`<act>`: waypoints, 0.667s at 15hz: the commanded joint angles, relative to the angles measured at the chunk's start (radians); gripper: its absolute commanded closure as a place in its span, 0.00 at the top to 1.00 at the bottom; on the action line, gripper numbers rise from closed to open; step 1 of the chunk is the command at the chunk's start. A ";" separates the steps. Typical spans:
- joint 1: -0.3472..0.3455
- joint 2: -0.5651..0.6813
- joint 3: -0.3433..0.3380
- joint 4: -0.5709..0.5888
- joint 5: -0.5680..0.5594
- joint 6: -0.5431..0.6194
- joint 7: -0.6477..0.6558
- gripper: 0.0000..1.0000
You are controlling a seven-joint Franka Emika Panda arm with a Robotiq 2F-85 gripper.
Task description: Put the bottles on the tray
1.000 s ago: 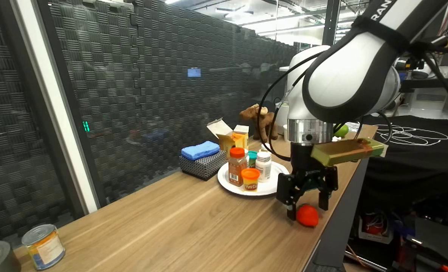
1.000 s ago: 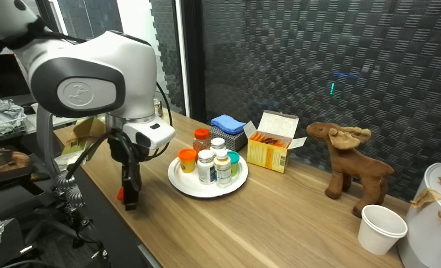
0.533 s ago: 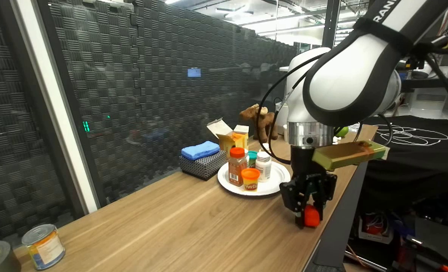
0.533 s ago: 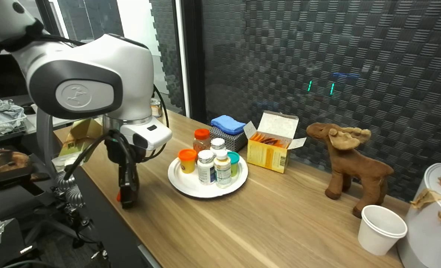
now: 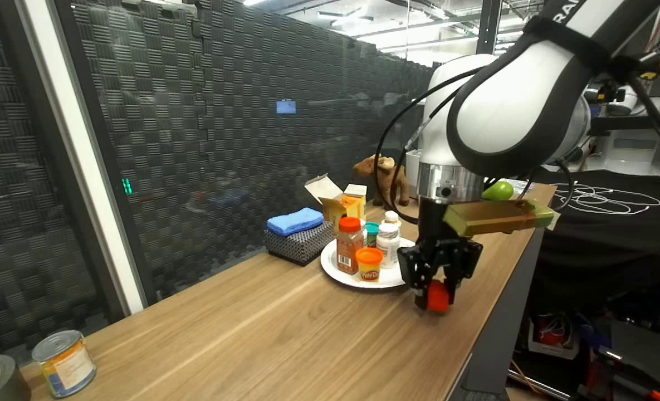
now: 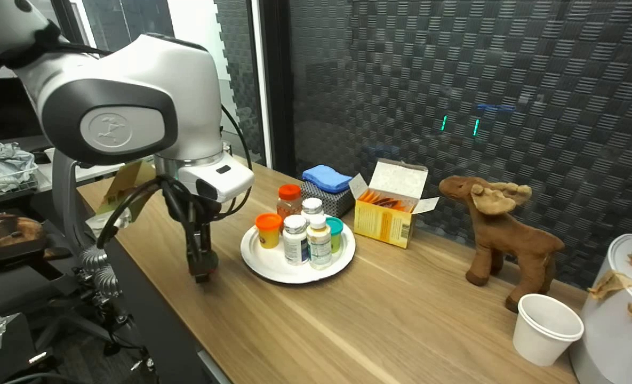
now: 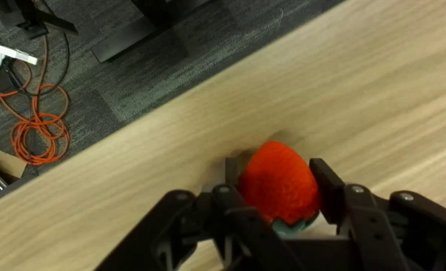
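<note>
Pinching the strawberry [image 7: 281, 184] from both sides, the gripper [image 5: 436, 299] is clamped on it, near the plate [image 6: 269, 264] and beside rather than over it, on the edge side of the table [image 6: 380, 320].

The coming move turns on this: the plate lies to one side of the gripper, so a carry there would go inward from the edge, over the rim. In the wrist view the strawberry's long axis runs up the view, tip at the top, green leaves at the lower end, crosswise to the pinch.

On the plate, nearest the gripper, stands the orange jar [image 5: 369, 264]; past it come the white bottles [image 6: 319, 245], red-capped bottle [image 5: 350, 248] and green-lidded jar [image 6: 336, 234]. All stand upright, tops upward, long axes vertical. The task does not look done to me; the strawberry is no bottle, and where it should go I cannot tell. If the plate, the bare strip on the gripper's side seems the way in, with the orange jar most at risk of a knock.

On the plate's opposite side are the cloth [image 6: 327, 178] on its block [image 5: 296, 243] and the box [image 6: 382, 221]; well apart from the plate stands the moose [image 6: 513, 233].
</note>
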 commanded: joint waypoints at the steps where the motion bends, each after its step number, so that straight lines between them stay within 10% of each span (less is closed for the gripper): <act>1: -0.004 -0.010 -0.025 0.031 -0.059 0.093 0.100 0.26; 10: 0.010 0.144 -0.118 0.172 -0.199 0.244 0.293 0.26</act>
